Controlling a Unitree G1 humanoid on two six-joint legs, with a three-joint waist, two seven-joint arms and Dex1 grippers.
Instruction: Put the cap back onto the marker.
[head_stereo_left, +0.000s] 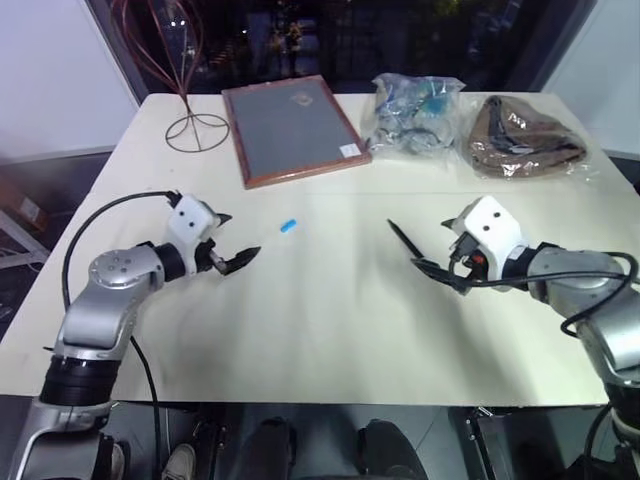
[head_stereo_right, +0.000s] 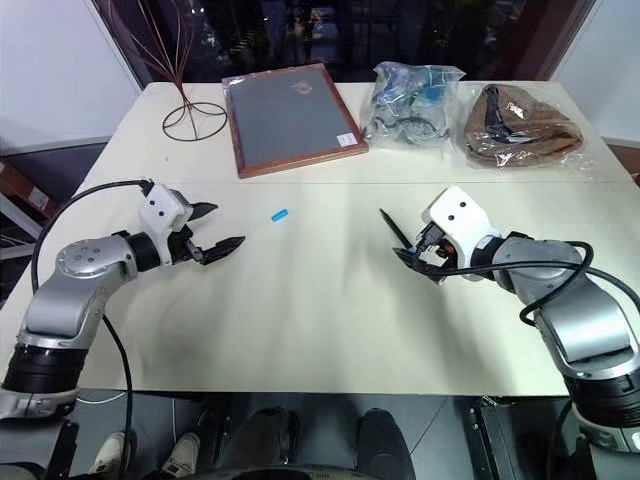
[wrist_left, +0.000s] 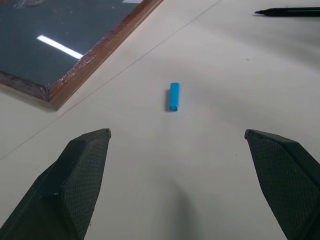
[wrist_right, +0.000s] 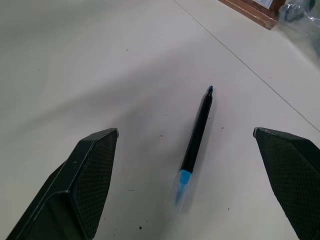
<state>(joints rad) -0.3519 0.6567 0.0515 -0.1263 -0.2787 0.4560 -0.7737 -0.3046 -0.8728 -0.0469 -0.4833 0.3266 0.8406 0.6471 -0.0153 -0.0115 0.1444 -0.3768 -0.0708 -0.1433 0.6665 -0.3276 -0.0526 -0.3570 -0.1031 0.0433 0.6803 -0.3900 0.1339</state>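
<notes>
Cap (wrist_left: 174, 96) lies on table (head_stereo_left: 330, 320) ahead of left gripper (head_stereo_right: 218, 228), jaws wide, empty. Marker (wrist_right: 197, 134) lies just ahead of right gripper (head_stereo_right: 418, 256), also wide, empty. Both arms reach inward, tilted down.

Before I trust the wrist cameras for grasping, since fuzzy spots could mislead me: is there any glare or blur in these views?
Left wrist view: a bright streak of glare lies on the framed board; the cap is sharp. Right wrist view: the marker is crisp toward its tip, but its blue near end smears out of focus. Left eye view: the windows behind the table are dark, with scattered lights.
</notes>
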